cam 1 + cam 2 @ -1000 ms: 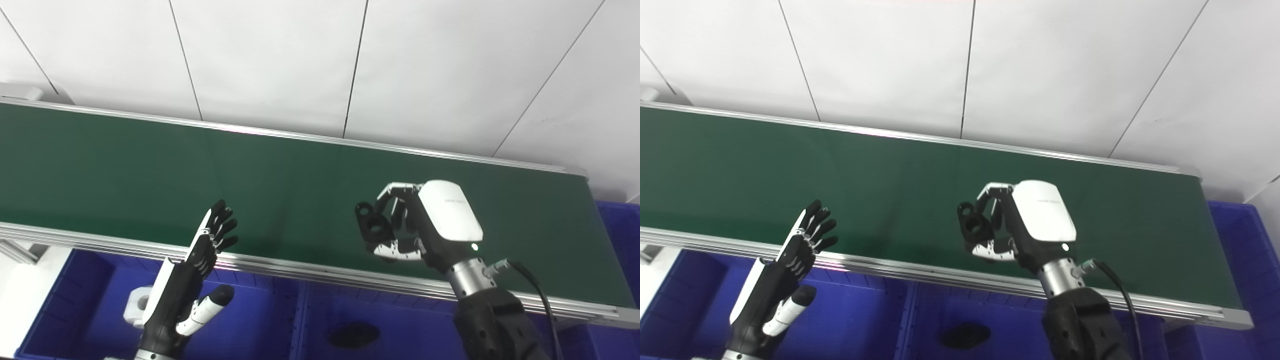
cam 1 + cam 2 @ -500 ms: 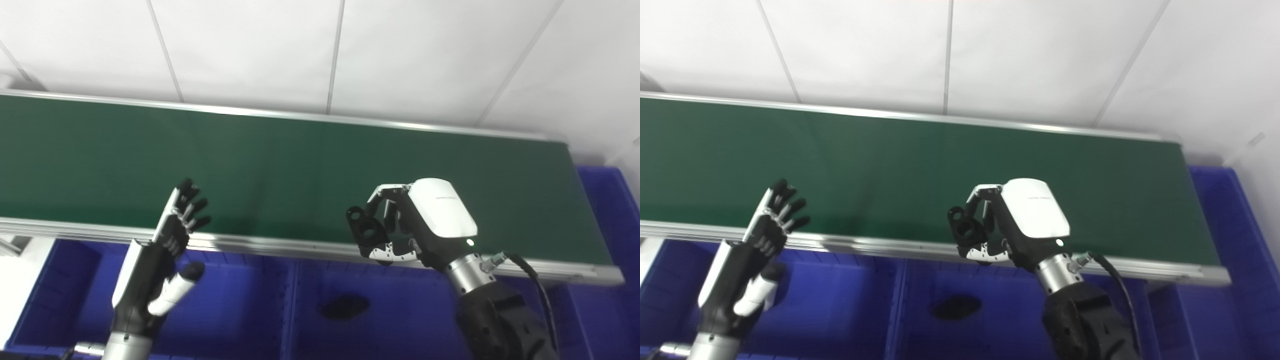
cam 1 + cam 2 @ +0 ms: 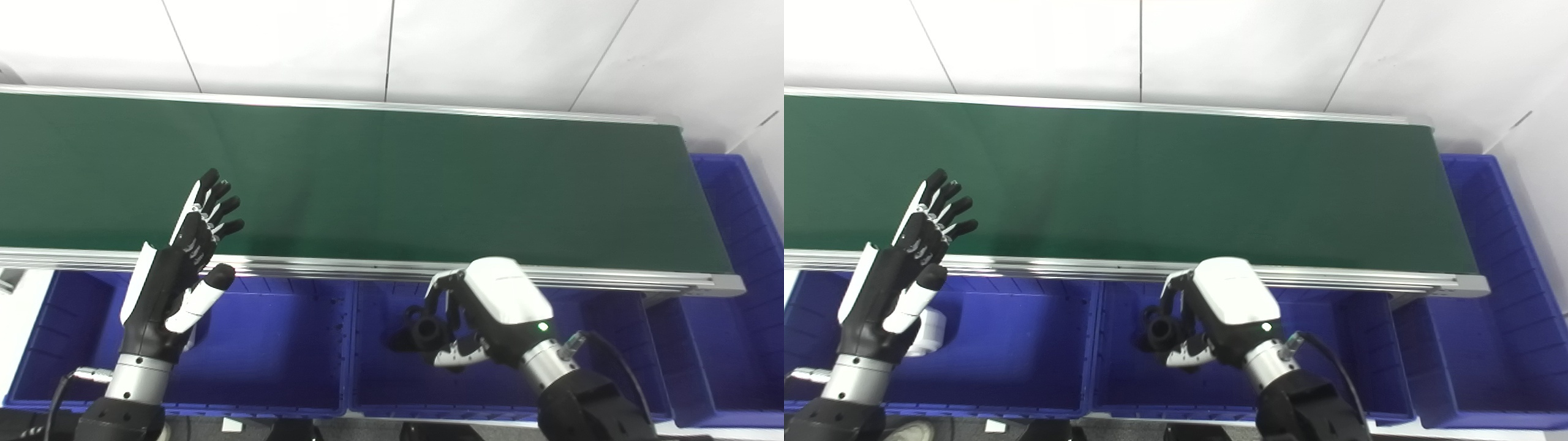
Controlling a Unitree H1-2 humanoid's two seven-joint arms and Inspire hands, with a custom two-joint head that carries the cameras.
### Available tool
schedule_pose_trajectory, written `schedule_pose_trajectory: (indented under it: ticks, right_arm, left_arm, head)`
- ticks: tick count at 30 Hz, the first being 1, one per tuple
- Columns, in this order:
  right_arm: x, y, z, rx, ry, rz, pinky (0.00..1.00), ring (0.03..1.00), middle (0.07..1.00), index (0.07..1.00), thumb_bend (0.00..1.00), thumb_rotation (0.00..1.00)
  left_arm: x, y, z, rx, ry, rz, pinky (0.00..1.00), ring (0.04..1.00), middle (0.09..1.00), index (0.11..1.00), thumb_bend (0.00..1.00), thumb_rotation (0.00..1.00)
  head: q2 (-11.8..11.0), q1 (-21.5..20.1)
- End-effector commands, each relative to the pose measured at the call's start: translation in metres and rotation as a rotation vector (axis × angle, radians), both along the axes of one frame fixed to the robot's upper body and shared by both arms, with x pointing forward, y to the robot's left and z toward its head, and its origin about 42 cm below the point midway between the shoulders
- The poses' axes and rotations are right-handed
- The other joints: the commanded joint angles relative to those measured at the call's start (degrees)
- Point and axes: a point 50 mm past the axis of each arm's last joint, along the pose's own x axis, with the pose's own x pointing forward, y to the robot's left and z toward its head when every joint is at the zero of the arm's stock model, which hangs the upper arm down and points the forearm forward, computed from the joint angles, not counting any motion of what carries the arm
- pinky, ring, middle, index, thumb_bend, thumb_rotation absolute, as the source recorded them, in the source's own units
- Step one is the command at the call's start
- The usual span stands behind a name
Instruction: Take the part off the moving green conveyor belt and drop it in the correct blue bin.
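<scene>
My right hand (image 3: 484, 315) is shut on a small black part (image 3: 424, 331) and holds it over the middle blue bin (image 3: 392, 383), below the near rail of the green conveyor belt (image 3: 367, 177). The same hand (image 3: 1222, 318) and part (image 3: 1160, 331) show in the right eye view. Whether another black part lies in the bin under the held one I cannot tell. My left hand (image 3: 184, 282) is open and empty, fingers spread upward, over the belt's near edge and the left blue bin (image 3: 275, 367). The belt carries nothing in view.
A white part (image 3: 928, 327) lies in the left bin, partly hidden behind my left hand. Another blue bin (image 3: 735, 343) stands at the belt's right end. A white panelled wall (image 3: 392, 43) runs behind the belt. A silver rail (image 3: 367, 269) edges the belt's near side.
The camera has tilted down, showing more of the bins. My right hand has carried the black part from above the belt, over the near rail, down over the middle bin. The left hand stays open.
</scene>
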Motion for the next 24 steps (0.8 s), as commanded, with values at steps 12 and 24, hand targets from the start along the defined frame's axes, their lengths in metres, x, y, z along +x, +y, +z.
schedule_pose_trajectory:
  ticks: [12,24]
  right_arm:
    - [0.002,-0.007,-0.015,-0.197,0.090,-0.037,0.53,0.585,0.669,0.748,0.88,0.43]
    - [-0.002,-0.015,-0.011,-0.194,0.128,-0.061,0.67,0.744,0.818,0.836,1.00,0.63]
  left_arm:
    - [0.003,-0.004,0.012,-0.004,-0.048,-0.028,0.83,0.921,0.973,1.000,0.76,0.82]
    - [-0.003,-0.013,0.007,-0.018,-0.048,-0.024,0.83,0.928,0.979,1.000,0.75,0.83]
  head:
    - [-1.03,1.94]
    - [-3.39,4.74]
